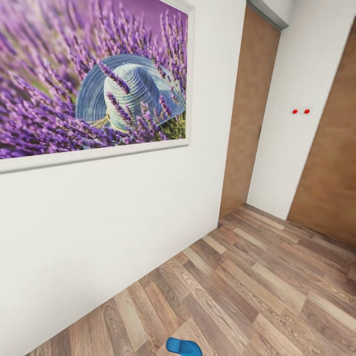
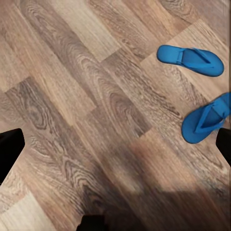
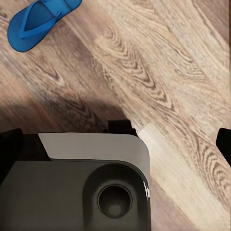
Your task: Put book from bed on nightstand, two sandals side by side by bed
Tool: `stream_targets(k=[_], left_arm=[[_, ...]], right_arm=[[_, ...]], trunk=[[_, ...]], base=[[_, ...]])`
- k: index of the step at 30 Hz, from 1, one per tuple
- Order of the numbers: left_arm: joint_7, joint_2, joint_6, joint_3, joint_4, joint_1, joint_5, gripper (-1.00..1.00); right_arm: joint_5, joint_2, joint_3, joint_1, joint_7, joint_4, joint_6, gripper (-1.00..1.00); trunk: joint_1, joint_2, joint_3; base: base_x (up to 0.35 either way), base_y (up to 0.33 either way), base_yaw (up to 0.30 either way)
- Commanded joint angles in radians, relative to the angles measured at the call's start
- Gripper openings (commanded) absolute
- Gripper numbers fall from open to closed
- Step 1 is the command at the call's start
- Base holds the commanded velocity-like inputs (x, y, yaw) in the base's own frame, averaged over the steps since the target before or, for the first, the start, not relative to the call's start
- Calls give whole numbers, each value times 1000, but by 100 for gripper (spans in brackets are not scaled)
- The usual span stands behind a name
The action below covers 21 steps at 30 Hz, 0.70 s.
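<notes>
While the head view faces a white wall with the framed purple lavender picture (image 1: 91, 79) and brown wooden doors (image 1: 247, 109), one bright blue flat sandal (image 1: 184, 346) peeks in on the wood-plank floor (image 1: 257, 287). Left wrist view: both blue sandals (image 2: 191, 59) (image 2: 208, 118) lie apart on planks, fingertips wide, holding nothing. Right wrist view: one sandal (image 3: 41, 21) near the robot's grey base (image 3: 77, 183), fingers spread, empty.

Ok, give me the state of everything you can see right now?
First sandal: flat on the floor, strap up, untouched.
Second sandal: flat on the floor, angled to the first, not yet side by side.
Door: shut.
Other door: shut.
Left claw: open, empty.
Right claw: open, empty.
</notes>
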Motion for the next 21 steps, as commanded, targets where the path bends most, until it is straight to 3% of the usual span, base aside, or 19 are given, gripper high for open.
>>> stream_targets(k=[1, 21], left_arm=[[0, 0, -3, 0, 0, 0, 0, 100], [0, 0, -3, 0, 0, 0, 0, 100]], right_arm=[[0, 0, -3, 0, 0, 0, -3, 100], [0, 0, -3, 0, 0, 0, -3, 100]], trunk=[[0, 0, -1], [0, 0, -1]], base=[[0, 0, -214], [0, 0, -214]])
